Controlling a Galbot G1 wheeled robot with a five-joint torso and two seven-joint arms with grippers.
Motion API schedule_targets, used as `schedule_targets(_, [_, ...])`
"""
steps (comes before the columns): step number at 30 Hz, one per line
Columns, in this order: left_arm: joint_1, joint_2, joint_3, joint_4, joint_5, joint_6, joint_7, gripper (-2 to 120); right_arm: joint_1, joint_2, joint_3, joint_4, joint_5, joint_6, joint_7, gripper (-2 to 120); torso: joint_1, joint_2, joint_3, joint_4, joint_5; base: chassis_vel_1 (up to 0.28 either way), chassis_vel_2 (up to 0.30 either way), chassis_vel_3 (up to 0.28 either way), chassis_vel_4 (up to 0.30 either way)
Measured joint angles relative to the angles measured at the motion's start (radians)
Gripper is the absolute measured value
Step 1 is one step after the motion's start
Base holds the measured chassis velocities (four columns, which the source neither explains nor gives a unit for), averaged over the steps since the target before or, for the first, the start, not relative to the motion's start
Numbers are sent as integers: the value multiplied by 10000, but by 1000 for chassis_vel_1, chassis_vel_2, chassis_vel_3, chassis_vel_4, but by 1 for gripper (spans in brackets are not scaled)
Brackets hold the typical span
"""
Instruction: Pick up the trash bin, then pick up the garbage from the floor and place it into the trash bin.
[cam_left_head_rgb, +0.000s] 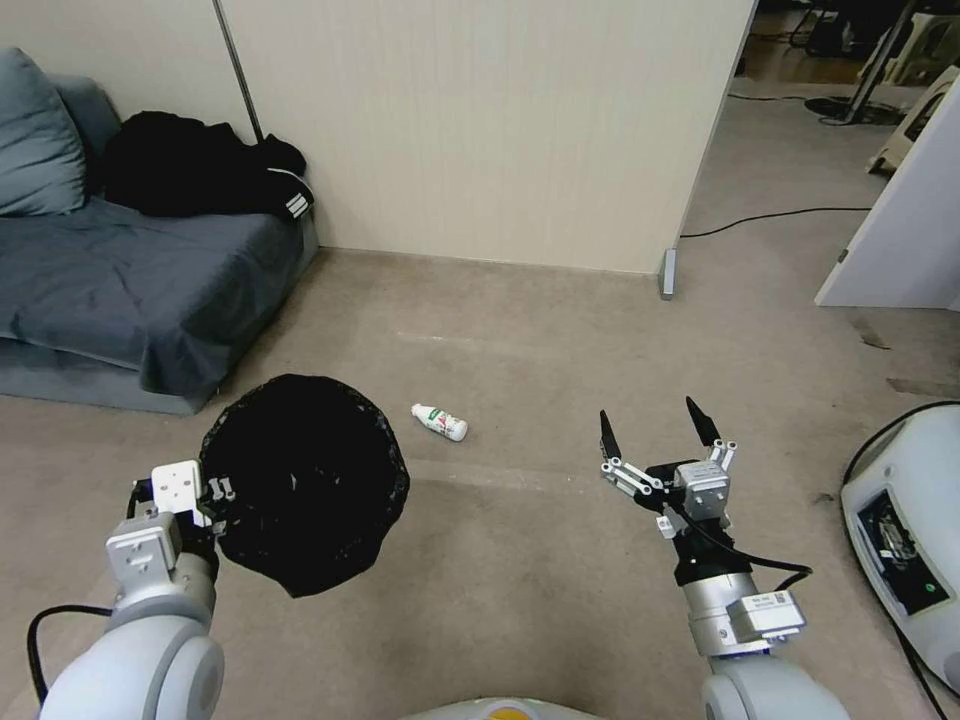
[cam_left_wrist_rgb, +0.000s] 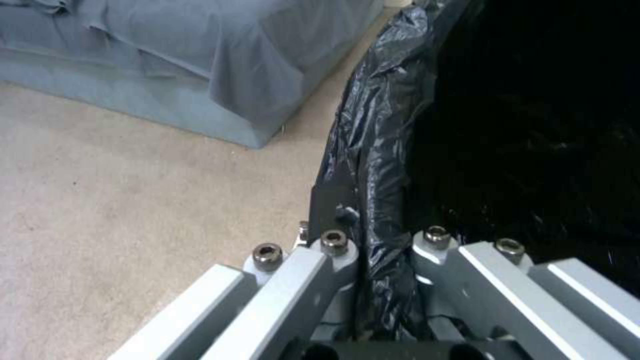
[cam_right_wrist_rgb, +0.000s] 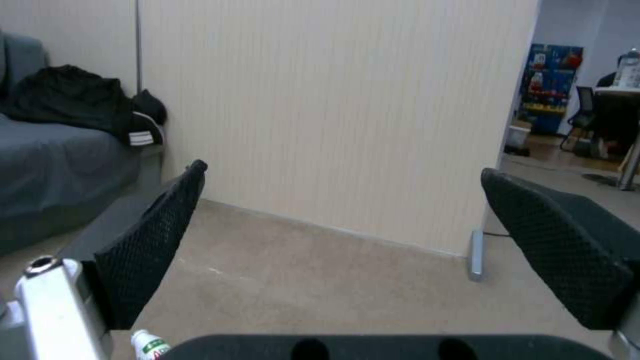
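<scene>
The trash bin (cam_left_head_rgb: 305, 480), its mouth covered by a crinkled black bag, hangs above the floor (cam_left_head_rgb: 540, 340) at my lower left. My left gripper (cam_left_head_rgb: 212, 497) is shut on the bin's left rim; in the left wrist view the bag-covered rim (cam_left_wrist_rgb: 373, 165) runs between the clamped fingers. One piece of garbage, a small white plastic bottle (cam_left_head_rgb: 440, 421) with a white cap and red-green label, lies on the carpet just right of the bin; its top also peeks into the right wrist view (cam_right_wrist_rgb: 150, 345). My right gripper (cam_left_head_rgb: 658, 428) hovers open to the right of the bottle, holding nothing.
A grey sofa (cam_left_head_rgb: 120, 290) with a black garment (cam_left_head_rgb: 200, 165) stands at the left. A beige partition wall (cam_left_head_rgb: 480, 130) closes the far side, its metal foot (cam_left_head_rgb: 667, 273) at the corner. A white machine (cam_left_head_rgb: 905, 540) sits at the right edge, and a black cable (cam_left_head_rgb: 770, 218) crosses the far floor.
</scene>
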Motion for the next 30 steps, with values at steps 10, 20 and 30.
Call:
schedule_targets(10, [-215, 69, -44, -32, -307, 121, -94, 1, 20, 0, -8, -42, 84, -36, -38, 100, 0, 0, 0, -1, -1, -64, 57, 54, -55])
schedule_targets(20, [-380, 55, -71, 100, -306, 134, -126, 1, 85, 0, 13, -186, 127, -49, -66, 100, 1, 0, 1, -2, -1, -89, 87, 79, -96])
schedule_targets(30, [-441, 11, -119, 178, -351, 60, -143, 1, 196, 0, -1, -323, 201, 65, -81, 100, 1, 0, 2, -1, 0, -51, 46, 56, -47])
